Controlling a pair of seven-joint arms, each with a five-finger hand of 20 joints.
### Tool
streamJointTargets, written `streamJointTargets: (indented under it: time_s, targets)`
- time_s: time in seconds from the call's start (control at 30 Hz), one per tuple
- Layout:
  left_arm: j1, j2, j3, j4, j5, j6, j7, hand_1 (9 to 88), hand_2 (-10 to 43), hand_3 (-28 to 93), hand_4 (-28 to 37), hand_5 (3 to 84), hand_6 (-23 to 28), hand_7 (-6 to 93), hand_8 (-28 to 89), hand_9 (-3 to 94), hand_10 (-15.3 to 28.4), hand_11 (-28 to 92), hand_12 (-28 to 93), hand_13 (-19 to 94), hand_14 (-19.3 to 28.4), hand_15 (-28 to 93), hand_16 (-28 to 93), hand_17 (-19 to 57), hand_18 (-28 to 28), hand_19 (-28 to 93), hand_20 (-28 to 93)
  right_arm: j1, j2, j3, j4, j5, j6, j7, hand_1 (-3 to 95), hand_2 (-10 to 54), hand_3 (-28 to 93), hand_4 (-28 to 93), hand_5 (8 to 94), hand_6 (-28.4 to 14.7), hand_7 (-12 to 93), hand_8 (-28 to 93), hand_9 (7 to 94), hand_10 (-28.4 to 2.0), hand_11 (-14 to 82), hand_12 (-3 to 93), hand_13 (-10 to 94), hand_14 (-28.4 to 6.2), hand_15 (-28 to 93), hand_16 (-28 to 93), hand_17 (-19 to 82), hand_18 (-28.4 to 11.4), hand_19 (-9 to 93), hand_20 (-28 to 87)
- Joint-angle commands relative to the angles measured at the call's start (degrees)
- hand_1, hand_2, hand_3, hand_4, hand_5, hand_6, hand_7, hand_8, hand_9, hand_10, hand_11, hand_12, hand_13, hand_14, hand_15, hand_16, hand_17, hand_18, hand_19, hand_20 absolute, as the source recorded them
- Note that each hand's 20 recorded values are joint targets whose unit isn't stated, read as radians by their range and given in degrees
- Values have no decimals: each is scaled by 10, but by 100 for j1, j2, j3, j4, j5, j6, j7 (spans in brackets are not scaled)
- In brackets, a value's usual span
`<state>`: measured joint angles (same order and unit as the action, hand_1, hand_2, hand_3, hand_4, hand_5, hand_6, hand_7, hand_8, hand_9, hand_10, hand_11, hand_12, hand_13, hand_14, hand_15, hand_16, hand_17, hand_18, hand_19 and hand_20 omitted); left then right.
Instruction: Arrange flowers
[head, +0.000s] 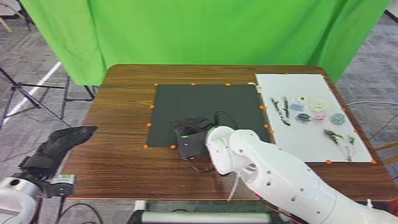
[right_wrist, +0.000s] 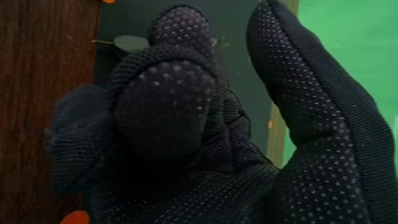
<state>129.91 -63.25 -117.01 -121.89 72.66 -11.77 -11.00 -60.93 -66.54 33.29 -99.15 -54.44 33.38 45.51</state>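
Head view, stage: apparently early
Laid out: sprig (right_wrist: 131, 43) at dark mat's (head: 200, 102) edge
Remaining: flowers (head: 338, 119) on white sheet (head: 289, 87)
Right hand (head: 190, 144): partly open, thumb apart, apparently empty

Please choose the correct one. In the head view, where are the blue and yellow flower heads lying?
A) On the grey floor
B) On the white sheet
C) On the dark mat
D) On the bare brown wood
B: the flower heads lie on the white sheet, to the right of the dark mat.
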Motion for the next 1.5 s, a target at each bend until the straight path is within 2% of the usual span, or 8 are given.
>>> streamJointTargets:
  time_s: [0.03, 0.2, 0.37, 0.47, 0.57, 1.27, 1.5]
  targets:
    - [34, -33, -39, -49, 5, -119, -83, 253, 55, 572, -216, 402, 71, 94, -43, 331, 161, 114, 109, 245, 157, 83, 8, -16, 85, 72, 102, -2, 164, -116, 3, -230, -85, 91, 463, -95, 535, 11, 523, -110, 626, 46, 865, -148, 407, 204, 937, -4, 529, 171, 784, -53, 732, 430]
    - [59, -44, -73, -60, -7, -117, -96, 252, 55, 573, -216, 401, 71, 93, -43, 331, 161, 114, 109, 245, 157, 83, 8, -16, 85, 73, 102, -75, 213, -75, -23, -578, -518, 342, 459, -95, 532, 11, 522, -113, 618, 44, 863, -150, 406, 205, 937, -5, 525, 172, 783, -53, 731, 432]
    - [59, -37, -87, -70, -7, -132, -96, 253, 55, 571, -216, 401, 71, 93, -43, 331, 161, 115, 109, 245, 158, 84, 8, -16, 85, 74, 102, -119, 232, -14, -45, -584, -923, 429, 446, -95, 540, -2, 522, -123, 593, -15, 859, -156, 401, 206, 937, -11, 514, 178, 782, -51, 725, 434]
    - [49, -24, -78, -70, -7, -137, -95, 253, 55, 571, -216, 401, 71, 93, -42, 331, 161, 115, 109, 245, 158, 84, 8, -17, 85, 74, 101, -146, 209, 15, -45, -700, -1204, 462, 431, -95, 551, -6, 527, -129, 594, -175, 856, -160, 394, 207, 937, -12, 505, 183, 780, -50, 719, 438]
    - [52, -24, -74, -71, -6, -137, -98, 253, 56, 570, -216, 402, 71, 93, -43, 331, 161, 114, 108, 246, 158, 84, 8, -17, 86, 74, 101, -164, 191, 26, -68, -706, -1321, 458, 424, -95, 556, -8, 528, -131, 589, -199, 854, -163, 390, 206, 937, -12, 501, 184, 779, -50, 716, 438]
    - [11, -20, 27, -29, 4, -175, -80, 253, 57, 570, -216, 400, 71, 93, -42, 331, 162, 114, 108, 245, 157, 83, 8, -16, 85, 73, 101, -38, -24, 141, 70, -392, -1340, 285, 421, -95, 554, -12, 527, -129, 592, -197, 850, -162, 393, 208, 937, -19, 498, 189, 775, -56, 708, 456]
    - [-3, -34, 73, -10, 13, -186, -55, 252, 56, 572, -215, 401, 70, 92, -42, 331, 162, 113, 108, 245, 156, 83, 8, -16, 85, 73, 101, 108, 228, 217, -126, -422, -1293, -10, 414, -95, 558, -12, 527, -128, 594, -198, 850, -163, 394, 208, 937, -17, 500, 189, 775, -58, 706, 462]
